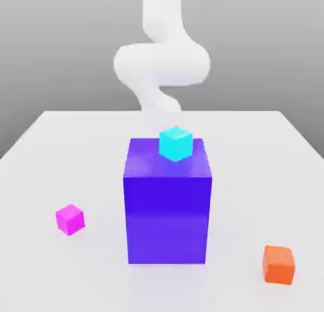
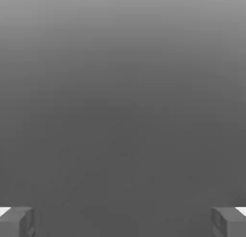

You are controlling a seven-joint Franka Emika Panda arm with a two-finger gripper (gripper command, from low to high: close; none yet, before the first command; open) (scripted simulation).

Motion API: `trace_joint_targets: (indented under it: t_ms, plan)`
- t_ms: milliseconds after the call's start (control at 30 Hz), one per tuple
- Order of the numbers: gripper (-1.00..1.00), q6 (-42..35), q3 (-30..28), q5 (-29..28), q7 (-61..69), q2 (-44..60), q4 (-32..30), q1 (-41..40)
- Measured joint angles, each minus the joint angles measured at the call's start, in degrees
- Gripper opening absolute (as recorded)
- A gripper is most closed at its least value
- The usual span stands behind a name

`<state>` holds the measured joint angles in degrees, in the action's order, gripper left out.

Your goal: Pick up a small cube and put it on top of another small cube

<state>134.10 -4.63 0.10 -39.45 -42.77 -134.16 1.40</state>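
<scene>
Here, claw (image 2: pixel 123 221) spread wide and empty, small magenta cube (image 1: pixel 69 219) on table, well apart.

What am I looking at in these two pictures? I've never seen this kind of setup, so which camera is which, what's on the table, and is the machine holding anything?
These are simulator renders of one robot arm, the white curved shape at the back of the exterior view, which is taken by a camera off the arm. On the pale table stands a big blue-violet block with a cyan cube on top. A small magenta-pink cube lies on the table toward that view's left, and an orange cube toward its right. The hand view comes from a camera on the arm's hand: the gripper shows as two grey fingertips standing wide apart, with nothing between them, so nothing is held.
</scene>
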Motion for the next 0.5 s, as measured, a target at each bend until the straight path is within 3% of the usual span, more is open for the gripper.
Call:
trace_joint_targets:
  t_ms: [500]
  plan:
    - [0.00, 14.04, -24.98, 1.37, 38.94, 19.82, -14.34, 7.38]
